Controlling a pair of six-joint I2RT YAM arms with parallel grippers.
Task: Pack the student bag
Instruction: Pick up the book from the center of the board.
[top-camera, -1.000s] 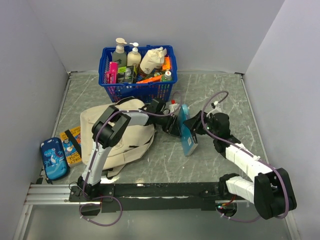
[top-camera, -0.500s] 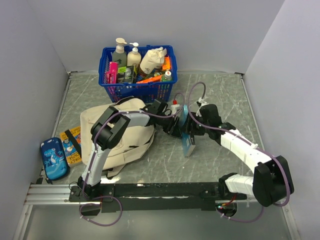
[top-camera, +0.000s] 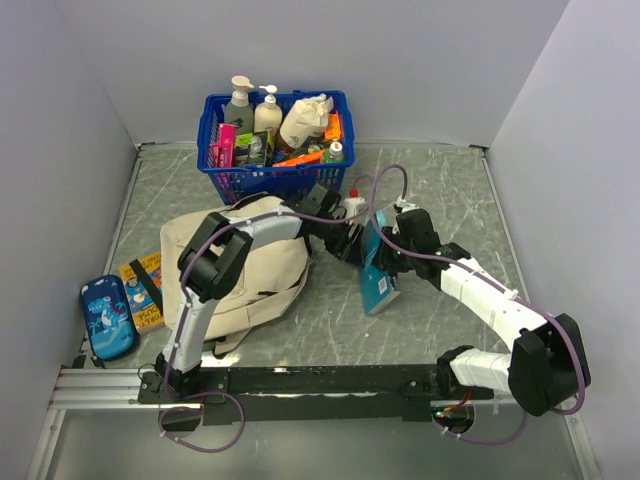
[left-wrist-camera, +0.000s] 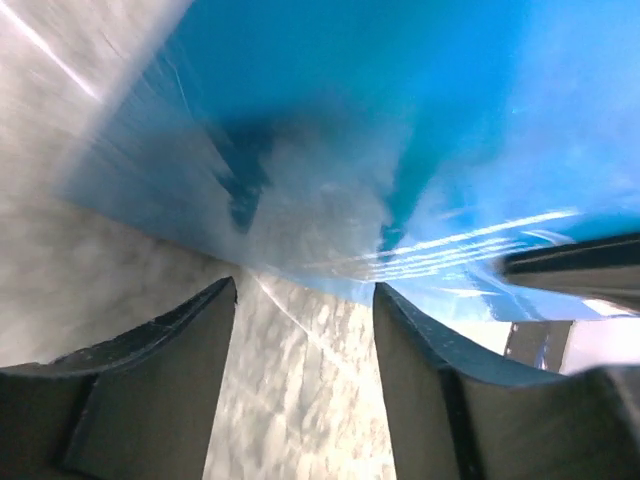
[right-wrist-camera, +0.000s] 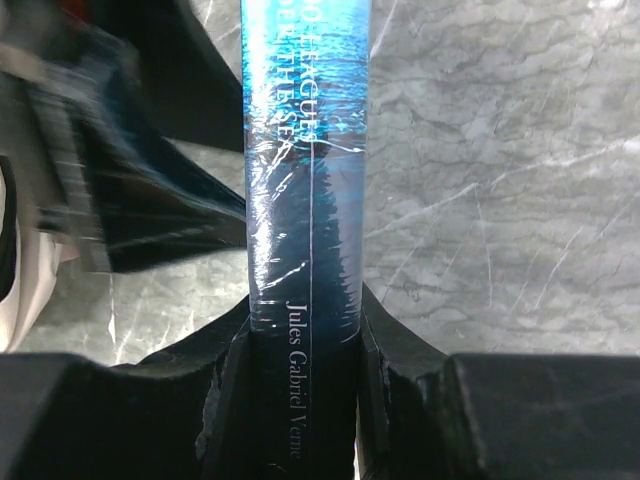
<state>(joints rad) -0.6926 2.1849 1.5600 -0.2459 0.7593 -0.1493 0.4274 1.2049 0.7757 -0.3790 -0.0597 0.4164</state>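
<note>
The beige student bag (top-camera: 245, 270) lies on the table at centre left. A blue Jules Verne book (top-camera: 377, 275) stands on edge to its right. My right gripper (top-camera: 388, 258) is shut on the book's spine (right-wrist-camera: 305, 250), one finger on each cover. My left gripper (top-camera: 347, 243) is open just left of the book. In the left wrist view the book's blue cover (left-wrist-camera: 380, 110) fills the frame ahead of my open fingers (left-wrist-camera: 165, 370), with bare table between them. The bag's opening is hidden from me.
A blue plastic basket (top-camera: 275, 180) full of bottles and packets stands behind the bag. A small plug with a red tip (top-camera: 352, 203) sits on my left gripper. A blue shark-print pencil case (top-camera: 107, 316) and an orange booklet (top-camera: 142, 288) lie at far left.
My right gripper has closed in on the book and now grips its spine. My left gripper has let the book go and drawn back slightly toward the basket.
</note>
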